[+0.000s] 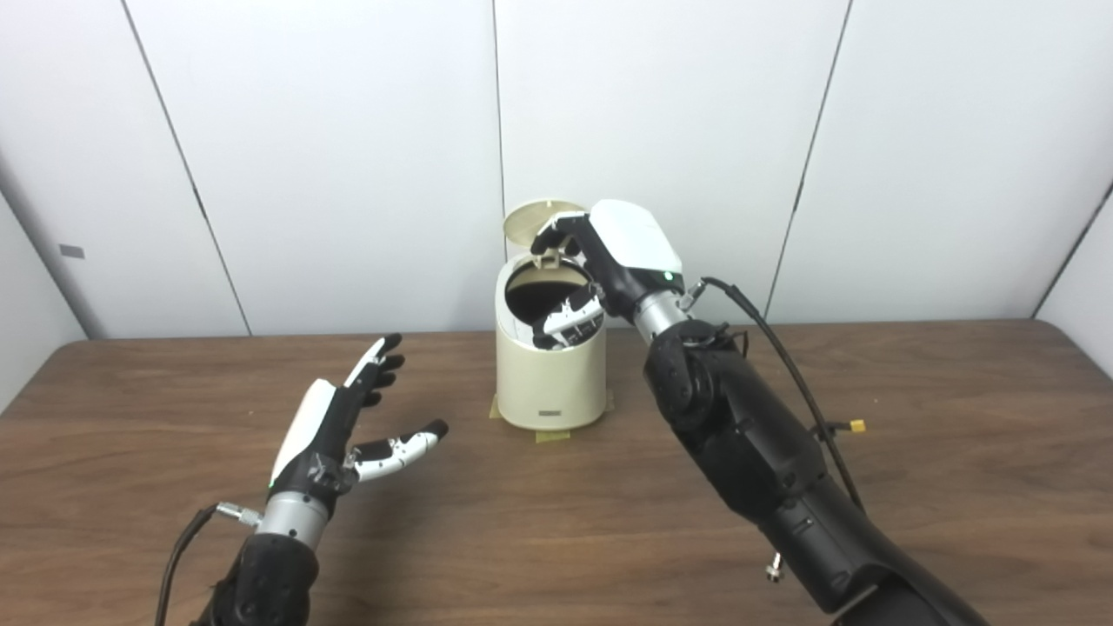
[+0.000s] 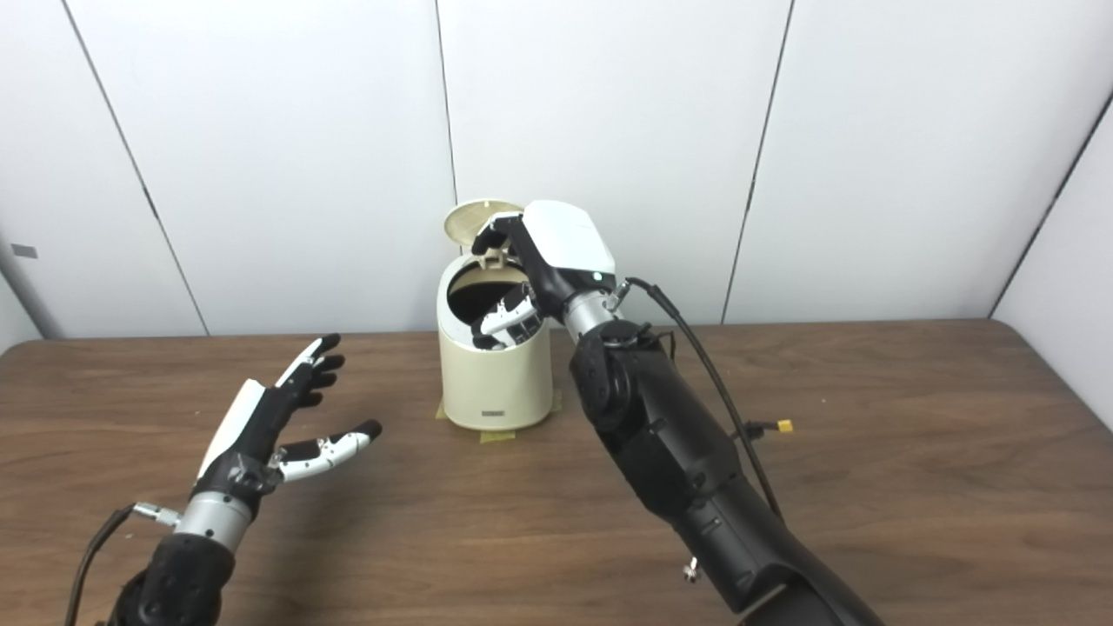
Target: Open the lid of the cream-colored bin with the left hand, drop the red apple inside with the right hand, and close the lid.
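Cream bin sits mid-table on the wooden table, near the back wall, with tape tabs under its base. Lid is flipped up at the rear, standing roughly upright behind the opening. Interior reads dark from both eye views; contents can't be made out.

Bin look: short rounded cylinder, matte cream, slanted top rim, small grey label low on the front.

Right hand is over the bin mouth, white back shell facing up, fingers curled down by the rear rim, thumb at the front of the opening. Upper fingers sit just by the lid's underside. Apple isn't visible anywhere (not in the hand, not on the table, not discernible inside), so its location can't be told. Whether the right hand clamps anything: cannot tell, palm side is hidden.

Left hand hovers above the table, well apart from the bin on its left side, palm turned inward, fingers spread, thumb out, holding nothing.

Cable runs along the right forearm.
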Motion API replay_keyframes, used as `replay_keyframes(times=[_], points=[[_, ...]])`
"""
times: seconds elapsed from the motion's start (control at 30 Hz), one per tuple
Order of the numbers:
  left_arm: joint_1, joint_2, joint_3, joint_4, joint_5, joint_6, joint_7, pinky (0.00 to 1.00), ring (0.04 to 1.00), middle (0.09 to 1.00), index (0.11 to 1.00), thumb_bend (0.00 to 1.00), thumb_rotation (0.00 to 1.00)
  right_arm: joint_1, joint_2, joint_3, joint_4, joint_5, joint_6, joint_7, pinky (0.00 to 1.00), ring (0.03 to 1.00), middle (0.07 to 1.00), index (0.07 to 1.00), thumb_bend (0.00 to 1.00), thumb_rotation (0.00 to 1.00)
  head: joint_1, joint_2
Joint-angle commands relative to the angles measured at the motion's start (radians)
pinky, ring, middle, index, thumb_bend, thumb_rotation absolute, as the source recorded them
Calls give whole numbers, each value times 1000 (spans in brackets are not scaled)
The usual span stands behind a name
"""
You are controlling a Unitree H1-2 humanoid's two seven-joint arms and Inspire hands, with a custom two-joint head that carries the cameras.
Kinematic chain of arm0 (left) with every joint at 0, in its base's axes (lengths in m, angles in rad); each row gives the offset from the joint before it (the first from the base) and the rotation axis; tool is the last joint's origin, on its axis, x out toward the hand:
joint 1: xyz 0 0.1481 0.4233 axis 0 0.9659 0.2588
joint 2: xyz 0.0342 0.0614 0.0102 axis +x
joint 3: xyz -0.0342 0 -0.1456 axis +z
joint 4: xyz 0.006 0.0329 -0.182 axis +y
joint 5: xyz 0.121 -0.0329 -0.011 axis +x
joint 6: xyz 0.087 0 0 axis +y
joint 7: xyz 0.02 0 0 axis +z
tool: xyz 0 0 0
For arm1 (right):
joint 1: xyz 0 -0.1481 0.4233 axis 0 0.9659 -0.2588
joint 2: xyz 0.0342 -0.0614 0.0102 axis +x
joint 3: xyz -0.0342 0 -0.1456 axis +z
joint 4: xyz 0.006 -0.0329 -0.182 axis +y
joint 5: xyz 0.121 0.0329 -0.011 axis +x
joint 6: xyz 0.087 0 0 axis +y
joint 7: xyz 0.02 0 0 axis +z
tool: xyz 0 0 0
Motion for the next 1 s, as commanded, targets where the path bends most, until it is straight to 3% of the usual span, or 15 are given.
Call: replay_keyframes(times=[0.0,0.2,0.23,0.27,0.33,0.4,0.5,0.6,0.97], points=[[-36,4,5,-27,6,-11,19,877,895,913,974,596,152,-53,-10,-14,-35,2,-16,-19,690,750,685,596,843,137,0,1],[-37,5,4,-23,8,-16,20,878,890,911,975,594,148,-50,-11,-19,-33,8,-34,-39,633,717,668,586,837,117,-1,0],[-36,5,4,-23,9,-16,21,881,891,910,974,595,153,-44,-9,-25,-39,18,-45,-46,575,659,645,530,652,128,-1,0],[-36,5,4,-23,10,-15,21,881,890,910,974,597,156,-36,-6,-35,-52,33,-54,-53,508,583,606,510,588,127,-2,0],[-35,4,5,-24,10,-10,21,883,892,910,973,600,160,-21,-2,-51,-74,57,-71,-64,388,432,526,534,528,26,-3,-1],[-35,3,5,-23,9,-9,21,878,893,911,974,601,160,-5,2,-73,-94,86,-87,-73,353,396,502,540,516,6,0,-2],[-37,5,4,-15,11,-21,25,866,887,909,971,599,162,23,14,-121,-133,143,-79,-75,362,396,501,518,516,0,2,-3],[-41,1,8,-16,-2,-23,23,859,880,913,971,591,159,54,30,-174,-197,202,-12,-33,384,417,507,493,518,0,3,-3],[-69,-10,26,-11,-46,8,19,870,890,915,963,572,201,177,32,-268,-384,353,117,59,311,377,464,545,513,0,9,-9]])
